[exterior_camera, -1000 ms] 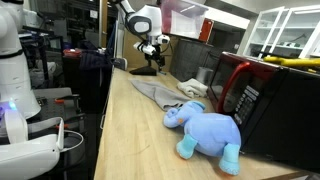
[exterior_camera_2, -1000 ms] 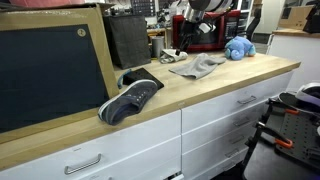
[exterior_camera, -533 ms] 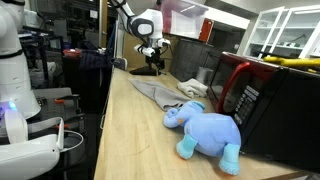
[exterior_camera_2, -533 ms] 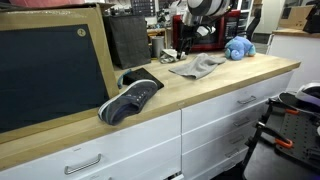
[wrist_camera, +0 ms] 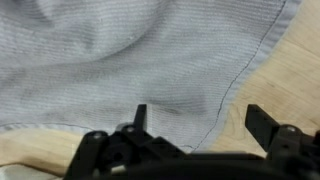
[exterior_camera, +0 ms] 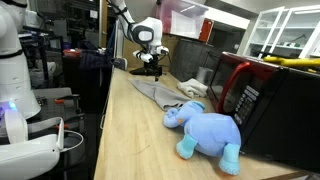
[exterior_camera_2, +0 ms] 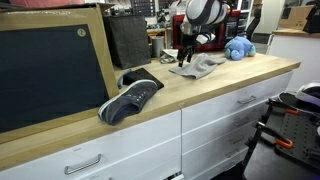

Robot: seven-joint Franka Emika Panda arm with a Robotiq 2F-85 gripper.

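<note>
Light in both exterior views: I read even indoor ceiling light of moderate brightness, with soft shadows. Item, wooden counter (exterior_camera: 125, 140): warm tone, faint sheen toward its far end. Item, white robot body (exterior_camera: 15, 60) at the frame edge: close to overexposed, with a small blue glow low on it. Item, microwave (exterior_camera: 265, 110): front dark, keypad still visible. Item, shoe (exterior_camera_2: 130, 98): soft shadow beneath it. Item, chalkboard (exterior_camera_2: 50, 70): flat matte black. Sharpness: I get low resolution, and distant things look mushy. Wrist view: cloth (wrist_camera: 130, 50) evenly lit, gentle shading in its folds, weave slightly soft; gripper (wrist_camera: 197, 118) a dark, out-of-focus silhouette along the bottom edge.
</note>
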